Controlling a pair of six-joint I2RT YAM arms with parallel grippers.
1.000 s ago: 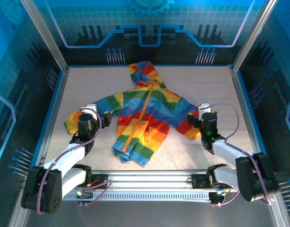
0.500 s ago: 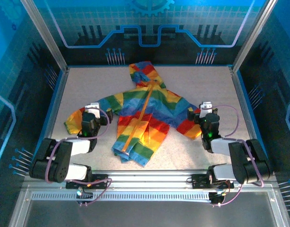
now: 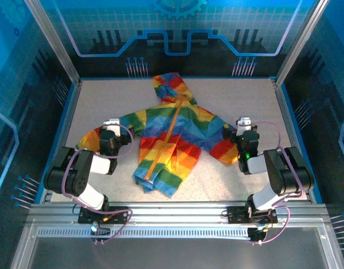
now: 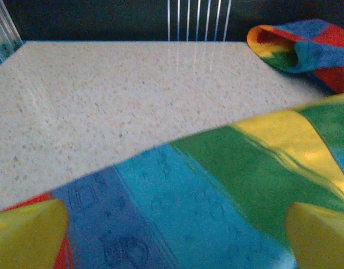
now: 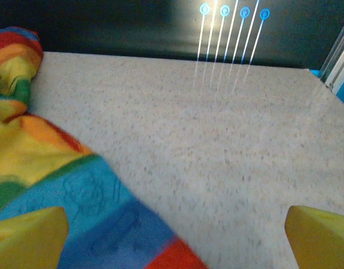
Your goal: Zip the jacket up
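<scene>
The jacket (image 3: 175,134) lies flat in the middle of the table, rainbow striped, hood toward the far side, sleeves spread to both sides. Its orange zipper (image 3: 171,130) runs down the front; the bottom hem is bunched. My left gripper (image 3: 110,129) hangs open just above the left sleeve (image 4: 217,185), yellow fingertips (image 4: 26,235) wide apart, nothing between them. The hood (image 4: 306,47) lies beyond it. My right gripper (image 3: 244,126) is open over the cuff end of the right sleeve (image 5: 77,207), its fingertips (image 5: 320,235) spread, one over cloth, one over bare table.
The speckled table (image 3: 233,95) is fenced by a blue rim and metal posts (image 3: 51,39). A dark back wall (image 5: 161,28) stands behind. A metal rail (image 3: 177,216) runs along the near edge, at the arm bases.
Both arms have folded up toward their bases while the grippers slid a little farther over the sleeves. The jacket has not moved; both grippers stay open.
</scene>
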